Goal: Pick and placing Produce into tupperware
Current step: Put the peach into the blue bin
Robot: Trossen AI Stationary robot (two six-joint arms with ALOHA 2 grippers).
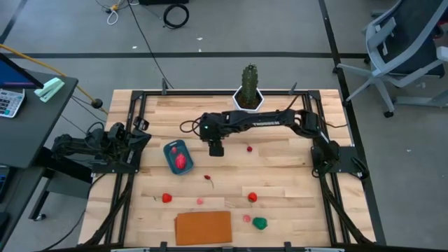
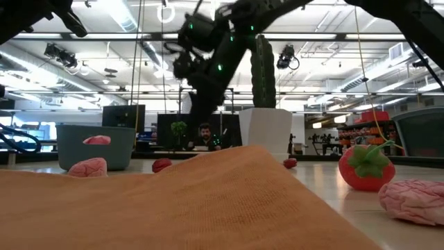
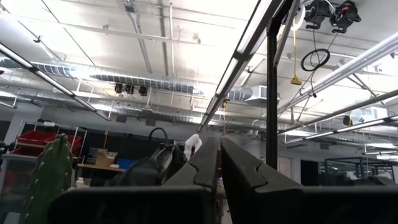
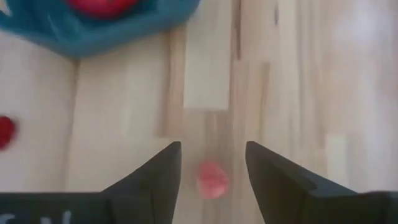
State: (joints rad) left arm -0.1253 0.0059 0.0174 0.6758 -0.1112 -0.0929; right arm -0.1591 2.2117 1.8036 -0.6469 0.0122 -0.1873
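The teal tupperware (image 1: 178,156) (image 2: 96,147) (image 4: 93,28) stands on the table left of centre, with two red pieces (image 1: 182,161) inside. My right gripper (image 1: 215,147) (image 4: 212,163) hovers open just right of it, pointing down. A small pink piece (image 4: 212,179) lies on the wood below the gap between its fingers, untouched. More produce lies nearer the front: red pieces (image 1: 166,198) (image 1: 249,148), a strawberry (image 1: 252,197) (image 2: 366,167), pink pieces (image 1: 200,201) (image 1: 246,218) and a green one (image 1: 260,223). My left gripper (image 1: 143,138) (image 3: 219,163) waits shut at the table's left edge, pointing upward.
An orange cloth (image 1: 203,227) (image 2: 194,201) lies at the near edge. A tall green cactus in a white pot (image 1: 249,89) (image 2: 266,130) stands at the far edge behind my right arm. A person (image 2: 205,135) sits in the room beyond the table.
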